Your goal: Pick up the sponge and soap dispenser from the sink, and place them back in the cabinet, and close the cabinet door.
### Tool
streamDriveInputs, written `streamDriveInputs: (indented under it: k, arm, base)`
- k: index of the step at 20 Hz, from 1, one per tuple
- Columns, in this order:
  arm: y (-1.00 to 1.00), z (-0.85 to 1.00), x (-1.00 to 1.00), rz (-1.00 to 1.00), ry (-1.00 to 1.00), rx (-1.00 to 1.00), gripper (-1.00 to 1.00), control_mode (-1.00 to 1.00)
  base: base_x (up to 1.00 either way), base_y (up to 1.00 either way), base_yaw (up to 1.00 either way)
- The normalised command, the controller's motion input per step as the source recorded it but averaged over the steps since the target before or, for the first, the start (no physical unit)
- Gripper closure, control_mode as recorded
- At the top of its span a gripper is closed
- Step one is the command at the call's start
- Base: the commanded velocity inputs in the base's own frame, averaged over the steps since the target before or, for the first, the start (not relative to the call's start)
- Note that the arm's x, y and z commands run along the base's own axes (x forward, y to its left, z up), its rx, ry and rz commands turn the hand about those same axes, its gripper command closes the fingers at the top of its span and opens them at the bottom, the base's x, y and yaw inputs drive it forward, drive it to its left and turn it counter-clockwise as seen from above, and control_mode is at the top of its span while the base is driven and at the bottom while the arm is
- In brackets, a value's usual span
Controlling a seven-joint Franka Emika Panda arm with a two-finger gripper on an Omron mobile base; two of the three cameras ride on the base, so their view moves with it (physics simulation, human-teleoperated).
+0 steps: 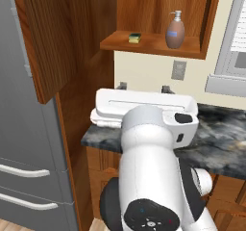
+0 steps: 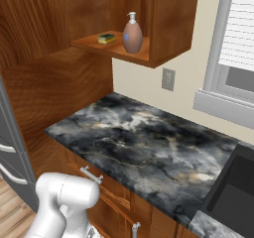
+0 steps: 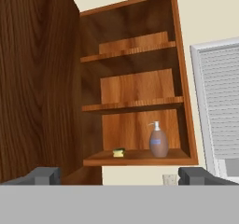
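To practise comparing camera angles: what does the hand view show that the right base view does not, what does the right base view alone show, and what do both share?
Hand view alone: the cabinet's two upper shelves, and the open cabinet door swung out at the left, with the gripper at the bottom, its fingers set wide apart.

Right base view alone: the dark marble counter, the black sink at lower right, and the drawer fronts below.

Both: the soap dispenser upright on the lowest shelf with the sponge beside it, the window blind, and the wall outlet.

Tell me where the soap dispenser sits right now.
The rounded orange-brown soap dispenser with a white pump stands upright on the bottom shelf of the open reddish-brown wooden cabinet, just right of the small sponge.
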Motion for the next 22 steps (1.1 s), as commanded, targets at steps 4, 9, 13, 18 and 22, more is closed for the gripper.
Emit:
streamDriveInputs:
  k: [4,9,13,18,22]
  arm:
    - [0.41,0.0,0.0,0.0,0.0,0.0,-1.0,-1.0]
    - [0.43,0.0,0.0,0.0,0.0,0.0,-1.0,-1.0]
    - [0.39,0.0,0.0,0.0,0.0,0.0,-1.0,-1.0]
    - [0.37,0.0,0.0,0.0,0.0,0.0,-1.0,-1.0]
    - [0.35,0.0,0.0,0.0,0.0,0.0,-1.0,-1.0]
  base:
    - [0.0,0.0,0.0]
    - [0.0,0.0,0.0]
    - [0.0,0.0,0.0]
    - [0.0,0.0,0.0]
    - [0.0,0.0,0.0]
